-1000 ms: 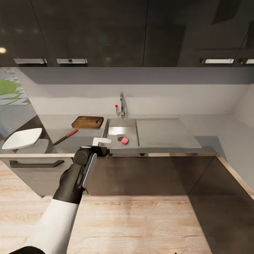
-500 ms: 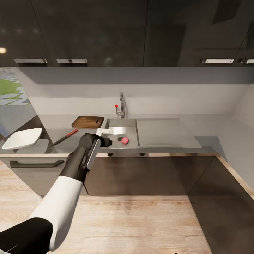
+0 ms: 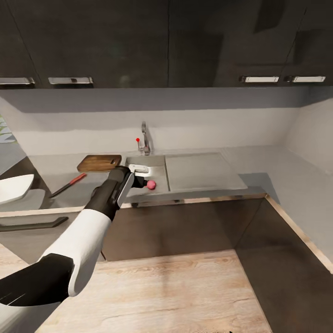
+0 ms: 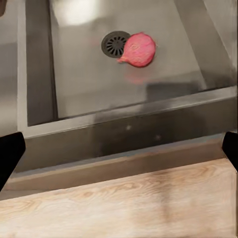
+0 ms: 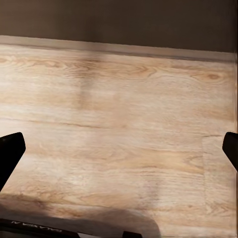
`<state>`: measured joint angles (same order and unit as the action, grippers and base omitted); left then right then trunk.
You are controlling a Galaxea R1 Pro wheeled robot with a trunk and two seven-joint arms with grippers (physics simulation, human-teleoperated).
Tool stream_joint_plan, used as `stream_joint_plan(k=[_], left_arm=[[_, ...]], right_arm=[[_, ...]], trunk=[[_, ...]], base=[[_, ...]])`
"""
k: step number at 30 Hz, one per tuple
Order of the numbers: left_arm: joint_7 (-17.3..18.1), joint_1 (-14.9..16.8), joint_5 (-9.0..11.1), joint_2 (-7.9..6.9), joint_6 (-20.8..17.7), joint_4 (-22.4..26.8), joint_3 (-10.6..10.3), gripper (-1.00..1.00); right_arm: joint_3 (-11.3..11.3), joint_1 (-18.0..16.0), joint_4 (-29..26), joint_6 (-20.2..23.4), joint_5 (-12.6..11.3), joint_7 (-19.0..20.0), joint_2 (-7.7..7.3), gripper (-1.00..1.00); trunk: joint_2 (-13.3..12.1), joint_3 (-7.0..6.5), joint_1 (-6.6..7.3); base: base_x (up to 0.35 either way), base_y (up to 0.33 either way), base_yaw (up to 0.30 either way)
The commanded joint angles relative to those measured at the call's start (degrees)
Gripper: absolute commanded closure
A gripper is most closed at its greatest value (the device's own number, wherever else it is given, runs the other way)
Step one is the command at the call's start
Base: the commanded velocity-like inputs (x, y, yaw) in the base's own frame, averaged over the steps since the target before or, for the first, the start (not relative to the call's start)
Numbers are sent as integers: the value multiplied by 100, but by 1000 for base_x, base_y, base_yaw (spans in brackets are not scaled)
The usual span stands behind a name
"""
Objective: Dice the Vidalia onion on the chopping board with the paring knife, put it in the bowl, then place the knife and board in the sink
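The pinkish-red Vidalia onion (image 3: 151, 184) lies on the sink (image 3: 156, 162) floor beside the round drain (image 4: 114, 43). In the left wrist view the onion (image 4: 138, 49) shows beyond the basin's front wall. My left gripper (image 3: 140, 175) hovers over the basin's left front part, just left of the onion. It (image 4: 120, 149) is open, its dark fingertips (image 4: 10, 154) wide apart with nothing between them. The brown chopping board (image 3: 98, 163) lies left of the sink. The paring knife (image 3: 68, 184), reddish handle and dark blade, lies in front of it. The white bowl (image 3: 13, 187) stands at the far left. My right gripper (image 5: 120, 151) hangs open over wood floor.
An angular chrome tap (image 3: 145, 138) and a red-knobbed lever (image 3: 138, 139) stand behind the basin. The flat drainboard (image 3: 201, 171) lies to its right. Black upper cabinets (image 3: 138, 41) hang overhead. The grey countertop (image 3: 273, 171) turns a corner at the right.
The head camera has shifted, moving the whole scene left. My left arm has reached forward from the counter's front edge to over the basin, closer to the onion.
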<state>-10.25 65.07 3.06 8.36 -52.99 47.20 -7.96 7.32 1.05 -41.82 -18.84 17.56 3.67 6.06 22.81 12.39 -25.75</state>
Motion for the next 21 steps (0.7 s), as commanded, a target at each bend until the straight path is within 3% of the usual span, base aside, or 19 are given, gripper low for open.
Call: stream_joint_plan(k=[1,9,21], left_arm=[[-37,5,37,-5,-22,3,-11,-100],[0,-2,45,-27,-19,15,-11,-100],[9,-3,46,-50,-13,-21,-20,-100]], right_arm=[[41,1,-10,-15,44,38,9,-100],[35,1,-2,-15,46,37,17,-100],[33,1,-5,-15,46,37,18,-100]], trunk=[[11,10,-4],[11,10,-4],[11,10,-4]], base=[[0,0,-294],[54,0,-111],[322,-9,-2]])
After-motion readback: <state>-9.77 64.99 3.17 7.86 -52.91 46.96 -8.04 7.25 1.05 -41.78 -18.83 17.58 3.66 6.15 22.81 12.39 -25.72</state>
